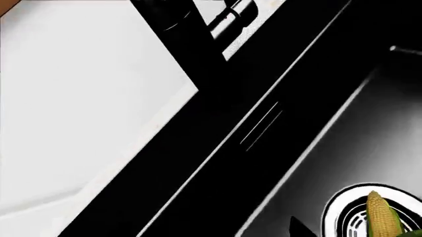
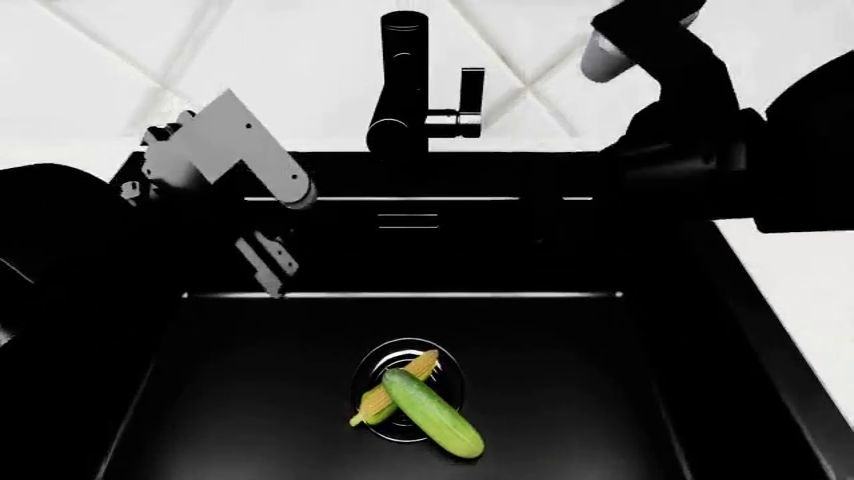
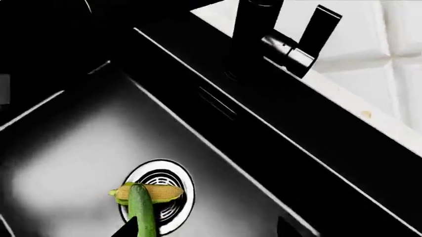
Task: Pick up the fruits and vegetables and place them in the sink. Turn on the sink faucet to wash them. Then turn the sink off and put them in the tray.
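Observation:
The yellow corn cob (image 2: 387, 393) and the green cucumber (image 2: 434, 413) lie crossed on the round drain (image 2: 454, 375) in the black sink (image 2: 601, 380), the cucumber resting over the corn. The black faucet (image 2: 400, 80) stands behind the basin with its side lever (image 2: 470, 92) upright. My left gripper (image 2: 267, 262) hangs over the sink's back left part, empty. My right gripper (image 3: 209, 229) hovers open above the basin, to the right of the faucet (image 3: 254, 29); one fingertip (image 3: 132, 229) shows beside the cucumber (image 3: 140, 210). The corn (image 1: 382, 215) also shows in the left wrist view. The tray is out of view.
A white counter (image 2: 801, 300) borders the sink on the right, and a white tiled wall (image 2: 267, 60) rises behind the faucet. An overflow slot (image 2: 407, 220) sits in the sink's back wall.

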